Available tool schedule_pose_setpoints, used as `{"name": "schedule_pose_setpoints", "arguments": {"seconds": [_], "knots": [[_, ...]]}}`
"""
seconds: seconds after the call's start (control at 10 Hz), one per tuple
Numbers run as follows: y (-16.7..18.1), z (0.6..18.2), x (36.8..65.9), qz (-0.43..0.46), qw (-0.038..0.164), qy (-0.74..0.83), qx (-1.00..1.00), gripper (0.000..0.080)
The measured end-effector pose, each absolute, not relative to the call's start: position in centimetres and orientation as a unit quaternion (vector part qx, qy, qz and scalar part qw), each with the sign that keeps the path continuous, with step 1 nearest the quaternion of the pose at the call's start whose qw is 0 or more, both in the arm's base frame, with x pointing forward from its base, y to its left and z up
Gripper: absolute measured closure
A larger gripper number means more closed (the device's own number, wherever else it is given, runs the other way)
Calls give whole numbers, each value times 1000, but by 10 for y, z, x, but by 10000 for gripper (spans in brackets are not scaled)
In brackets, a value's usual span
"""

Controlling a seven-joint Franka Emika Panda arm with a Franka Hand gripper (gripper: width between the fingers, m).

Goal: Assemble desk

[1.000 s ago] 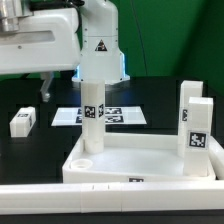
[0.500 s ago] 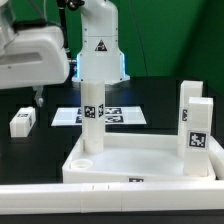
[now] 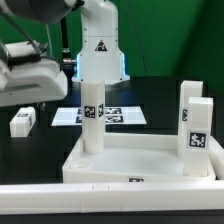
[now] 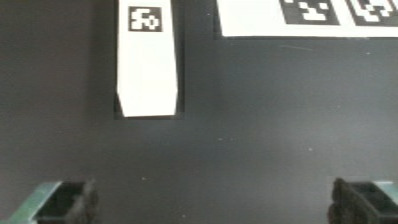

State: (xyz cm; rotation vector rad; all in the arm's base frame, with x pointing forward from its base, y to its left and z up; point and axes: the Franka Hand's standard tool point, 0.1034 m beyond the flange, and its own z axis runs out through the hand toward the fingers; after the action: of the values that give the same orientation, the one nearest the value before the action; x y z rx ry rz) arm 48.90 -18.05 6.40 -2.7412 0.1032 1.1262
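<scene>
**A:** Start at the exterior view's left. What's there?

**B:** My gripper (image 4: pixel 210 200) hangs above the dark counter (image 3: pixel 150 112) on that side, fingers (image 4: pixel 63 201) spread wide with nothing between them. Below and just ahead lies a loose leg (image 3: pixel 23 122) on its side, tag facing up. The wrist view shows the same leg (image 4: pixel 146 58) stretched out on the counter, apart from my fingers.

**A:** And further right?

**B:** The marker board (image 3: pixel 100 117) lies flat in the middle, near the arm's base. In front of it sits the tabletop (image 3: pixel 150 160), rim up, with one leg (image 3: pixel 92 118) upright in its far-left corner socket. Two more legs (image 3: pixel 196 122) stand at its right end; whether they are seated I cannot tell.

**A:** So which step is this?

**B:** I judge it to be fetching the lying leg, with the desk partly built. Next I'd need to centre over the leg, line my fingers across its narrow sides, descend, and close before lifting it toward a free socket.
</scene>
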Motion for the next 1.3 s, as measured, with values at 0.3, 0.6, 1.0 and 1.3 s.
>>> {"name": "schedule_pose_setpoints", "arguments": {"seconds": [0.3,0.6,1.0,1.3], "knots": [[-199,44,462,431,76,32,-898,151],[-200,42,463,430,75,32,-899,151],[-205,14,424,447,79,46,-890,151],[-204,7,409,454,82,51,-886,151]]}}
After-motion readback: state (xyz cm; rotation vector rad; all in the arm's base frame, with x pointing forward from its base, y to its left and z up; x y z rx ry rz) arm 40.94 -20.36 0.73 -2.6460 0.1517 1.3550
